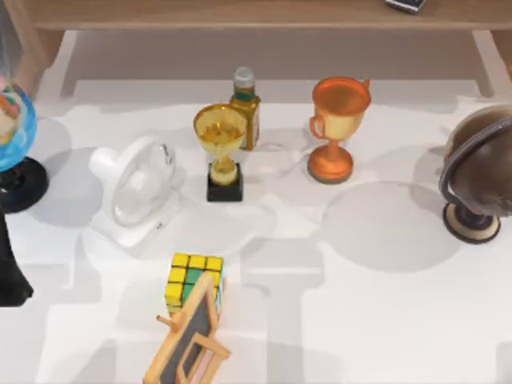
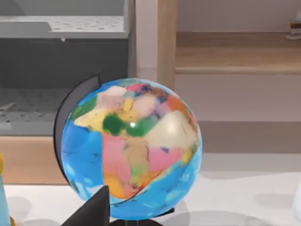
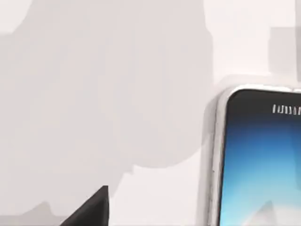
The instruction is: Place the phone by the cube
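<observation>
The slim smartphone with blue-gradient screen and silvery edge (image 3: 256, 160) lies flat on the white desk (image 3: 103, 94) in the right wrist view; its place relative to the cube cannot be told. The yellow-and-green puzzle cube (image 1: 190, 280) touches the wooden-framed chalkboard easel (image 1: 188, 340), near the white fan (image 1: 136, 190). The left wrist view faces a multicoloured globe (image 2: 131, 148). Whether either end effector is apart or together cannot be told.
</observation>
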Motion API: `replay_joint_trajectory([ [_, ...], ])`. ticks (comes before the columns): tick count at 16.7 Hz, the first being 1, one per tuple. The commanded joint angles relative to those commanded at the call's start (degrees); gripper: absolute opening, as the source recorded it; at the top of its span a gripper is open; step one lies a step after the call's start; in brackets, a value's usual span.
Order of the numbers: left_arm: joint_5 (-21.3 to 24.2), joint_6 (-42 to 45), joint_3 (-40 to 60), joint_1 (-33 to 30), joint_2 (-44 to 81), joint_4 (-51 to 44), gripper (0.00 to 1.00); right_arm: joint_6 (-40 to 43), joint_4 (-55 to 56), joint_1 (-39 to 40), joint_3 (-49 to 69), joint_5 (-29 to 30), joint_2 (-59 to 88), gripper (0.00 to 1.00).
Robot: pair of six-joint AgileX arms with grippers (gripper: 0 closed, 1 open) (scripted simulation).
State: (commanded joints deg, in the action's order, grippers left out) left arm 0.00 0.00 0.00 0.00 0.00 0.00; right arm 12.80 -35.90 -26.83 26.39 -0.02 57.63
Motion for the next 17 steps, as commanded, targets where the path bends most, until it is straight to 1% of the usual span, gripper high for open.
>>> replay_joint_trajectory([
  [4,0.0,0.0,0.0,0.0,0.0,0.0,1.0,3.31,-8.75,-6.75,7.09,0.04,13.6,1.0],
  [8,0.0,0.0,0.0,0.0,0.0,0.0,1.0,4.94,-12.83,-10.1,10.73,0.02,20.42,1.0],
  [14,0.0,0.0,0.0,0.0,0.0,0.0,1.0,4.91,-12.66,-10.02,10.52,0.02,20.66,1.0],
  [17,0.0,0.0,0.0,0.0,0.0,0.0,1.0,4.85,-8.81,-10.11,8.77,0.01,22.86,1.0],
])
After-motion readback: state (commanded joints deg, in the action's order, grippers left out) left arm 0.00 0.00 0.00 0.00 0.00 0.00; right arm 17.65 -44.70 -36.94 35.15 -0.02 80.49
